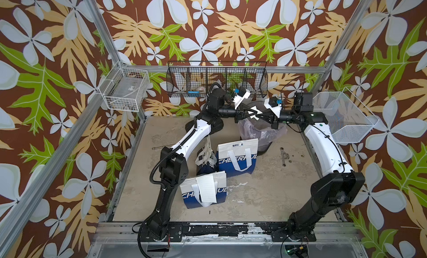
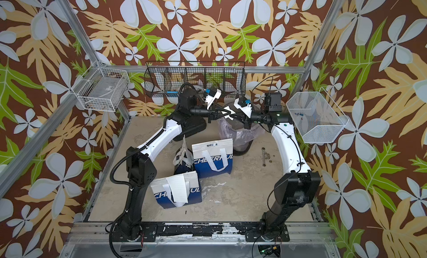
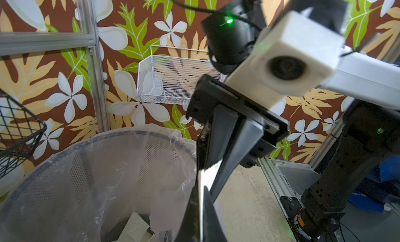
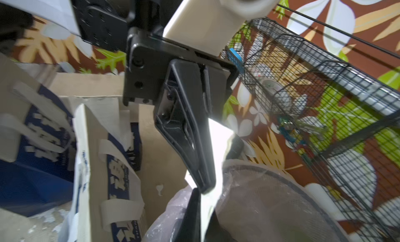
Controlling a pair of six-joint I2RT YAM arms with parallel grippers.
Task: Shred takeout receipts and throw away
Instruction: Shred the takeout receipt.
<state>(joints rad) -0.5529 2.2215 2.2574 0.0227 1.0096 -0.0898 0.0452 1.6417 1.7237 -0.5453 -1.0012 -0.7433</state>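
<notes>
An untorn receipt [image 1: 206, 187] is left lying on the nearest bag [image 1: 191, 202], with bare surface [image 1: 265, 187] beside it. Farther back, a held receipt [image 4: 218, 143] is clamped between the closed left hand [image 1: 253, 111] and the closed right hand [image 1: 260, 116] above the bin [image 3: 129, 134], where torn paper [image 3: 136, 226] is already deposited; a wire basket [image 1: 217, 79] is close behind.

Thin, smooth white paper receipt [image 4: 218, 139]; black metal mesh bin [image 1: 265, 139] lined with glossy clear plastic; rough, scuffed matt tabletop [image 1: 254, 194].
</notes>
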